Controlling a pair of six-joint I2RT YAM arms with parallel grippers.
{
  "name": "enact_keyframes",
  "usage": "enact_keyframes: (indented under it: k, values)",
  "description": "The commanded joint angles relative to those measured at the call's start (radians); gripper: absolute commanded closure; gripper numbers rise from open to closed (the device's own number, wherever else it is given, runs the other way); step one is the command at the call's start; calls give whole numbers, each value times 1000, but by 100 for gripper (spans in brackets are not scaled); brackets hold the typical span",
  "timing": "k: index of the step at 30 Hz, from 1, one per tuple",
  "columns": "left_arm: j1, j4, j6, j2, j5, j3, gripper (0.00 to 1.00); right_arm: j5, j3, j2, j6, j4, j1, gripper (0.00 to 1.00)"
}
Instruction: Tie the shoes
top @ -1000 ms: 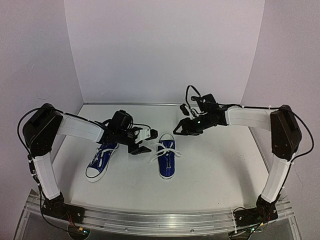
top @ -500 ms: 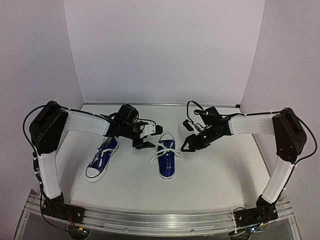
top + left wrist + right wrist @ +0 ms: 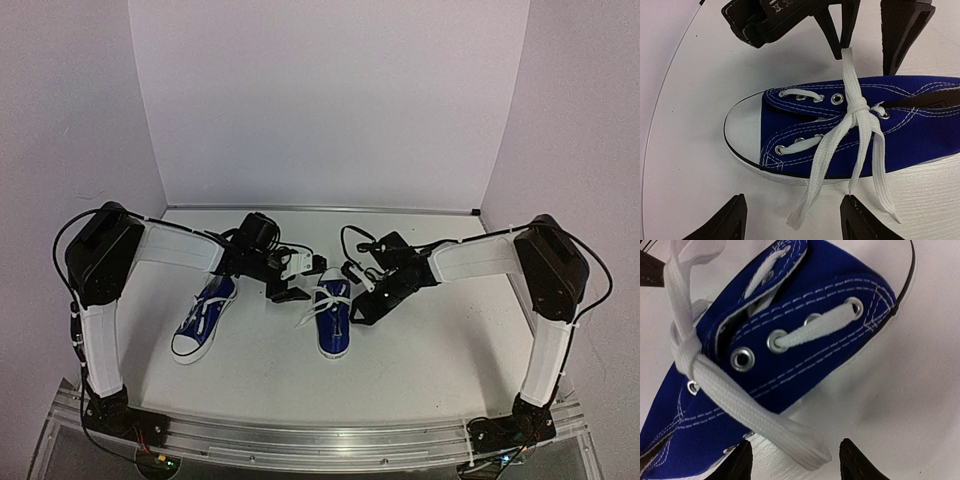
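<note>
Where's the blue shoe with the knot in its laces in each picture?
Top view: the knotted shoe is the right one, near the middle.
Left wrist: it fills the middle and right, toe pointing left.
Right wrist: it runs from the upper right to the lower left, very close.
Shared landmark: the white lace knot.

I see the whole table from high behind. My 2 wrist cameras look, very near and from opposite sides, at the same shoe.
</note>
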Motion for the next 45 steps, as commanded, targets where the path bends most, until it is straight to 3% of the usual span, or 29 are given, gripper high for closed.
enact_keyframes:
  k: [1,14,19,29,40,45]
  values:
    - [-5,1,16,13,15,49,34,112,53,30,-33,42,13,44]
    - [0,69,-6,3,13,15,35,277,-2,-21,-141,161,63,43]
    - [7,140,-27,-17,26,-31,35,312,-86,-49,-179,306,84,47]
    - [26,199,-46,-34,58,-73,36,375,-123,-34,-235,398,121,54]
    - [34,181,-4,-16,73,-72,39,453,-152,-83,-251,404,142,90]
    - [34,171,20,3,79,-52,41,457,-159,-108,-235,388,141,100]
